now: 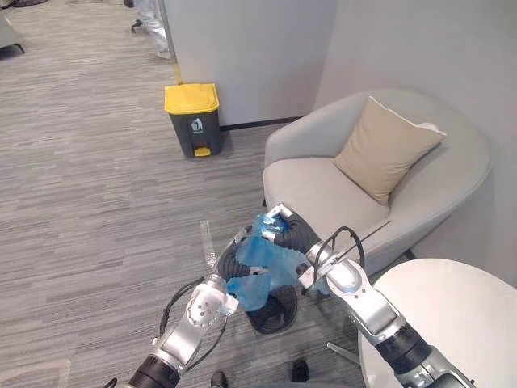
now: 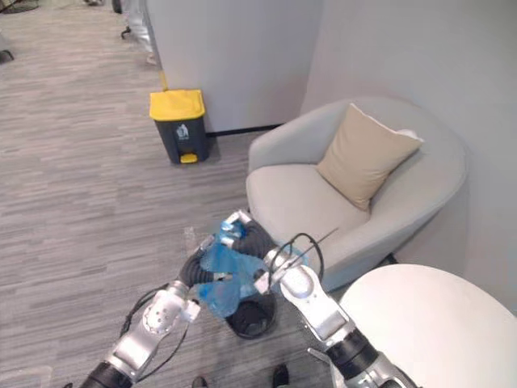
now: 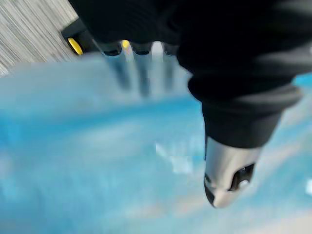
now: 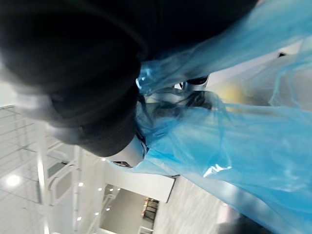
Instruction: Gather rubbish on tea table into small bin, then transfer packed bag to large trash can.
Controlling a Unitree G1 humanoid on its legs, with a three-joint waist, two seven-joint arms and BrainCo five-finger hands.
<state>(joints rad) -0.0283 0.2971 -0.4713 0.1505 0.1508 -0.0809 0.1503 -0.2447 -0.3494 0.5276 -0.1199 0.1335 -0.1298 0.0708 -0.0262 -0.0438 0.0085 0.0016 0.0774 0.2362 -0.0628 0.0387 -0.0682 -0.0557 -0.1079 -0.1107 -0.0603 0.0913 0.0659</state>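
Blue bag (image 1: 262,260) hung between the hands, right hand pinching it. Left hand was open. Bin (image 1: 194,120) stood far beyond.

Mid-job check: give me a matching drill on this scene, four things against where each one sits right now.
Things:
1. blue bag
2. trash can
3. cushion
4. round table

Places:
A. in the armchair, leaning on its back
B. against the wall, yellow lid down
C. between the left hand and the right hand
D. lower right of the eye views

Pairs: 1-C, 2-B, 3-A, 4-D
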